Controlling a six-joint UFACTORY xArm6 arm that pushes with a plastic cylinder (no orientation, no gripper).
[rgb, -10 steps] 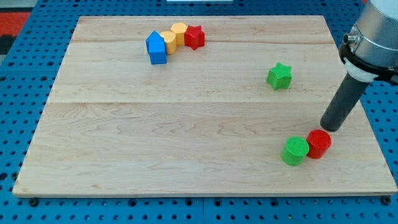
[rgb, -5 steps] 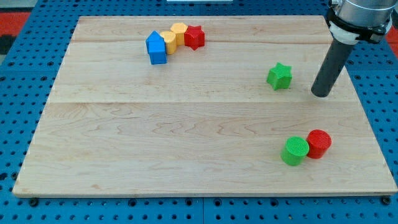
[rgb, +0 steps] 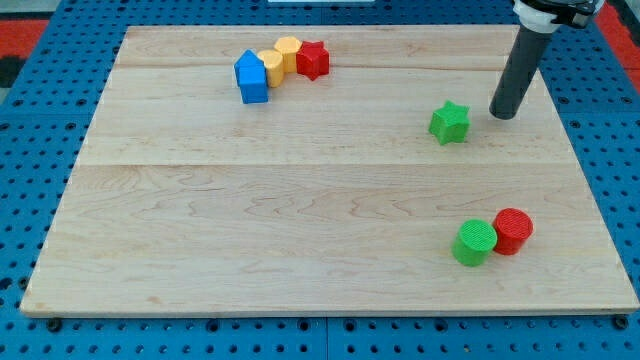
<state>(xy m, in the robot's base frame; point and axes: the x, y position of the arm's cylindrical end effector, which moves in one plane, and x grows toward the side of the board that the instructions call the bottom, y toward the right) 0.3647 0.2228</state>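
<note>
My tip (rgb: 503, 114) rests on the wooden board (rgb: 300, 200) in the view's upper right. The green star block (rgb: 450, 122) is nearest, a short gap to the tip's left and slightly lower; they do not touch. Far below, near the view's bottom right, a green cylinder (rgb: 474, 243) and a red cylinder (rgb: 513, 230) sit pressed side by side. At the view's top left of centre, a blue house-shaped block (rgb: 251, 77), a yellow block (rgb: 269, 66), a yellow hexagon-like block (rgb: 288, 51) and a red star (rgb: 313, 59) form a touching row.
The board lies on a blue perforated table (rgb: 40, 120). The board's right edge (rgb: 570, 150) runs close to the right of my tip. The rod's upper part leaves the view at the top right.
My tip has moved from beside the red cylinder toward the view's top, ending next to the green star's right side. No block has shifted.
</note>
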